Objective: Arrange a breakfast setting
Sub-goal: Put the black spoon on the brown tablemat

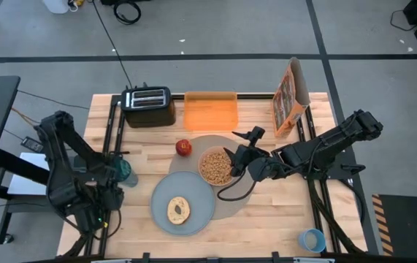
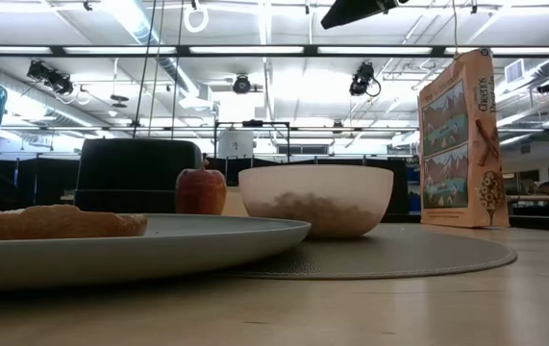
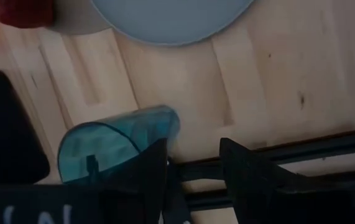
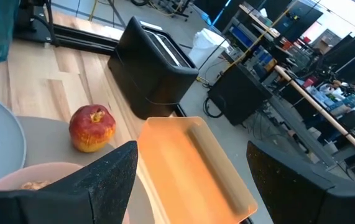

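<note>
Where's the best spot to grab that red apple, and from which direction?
Probably from straight above, across its round middle. The red apple sits upright, stem up, at the edge of the taupe mat, with the pink bowl close on one side, so a sideways approach looks cramped. Fingers should straddle its widest part.

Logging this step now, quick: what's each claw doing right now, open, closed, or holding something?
Left claw: open, empty, beside the blue cup.
Right claw: open, empty, over the pink bowl.
</note>
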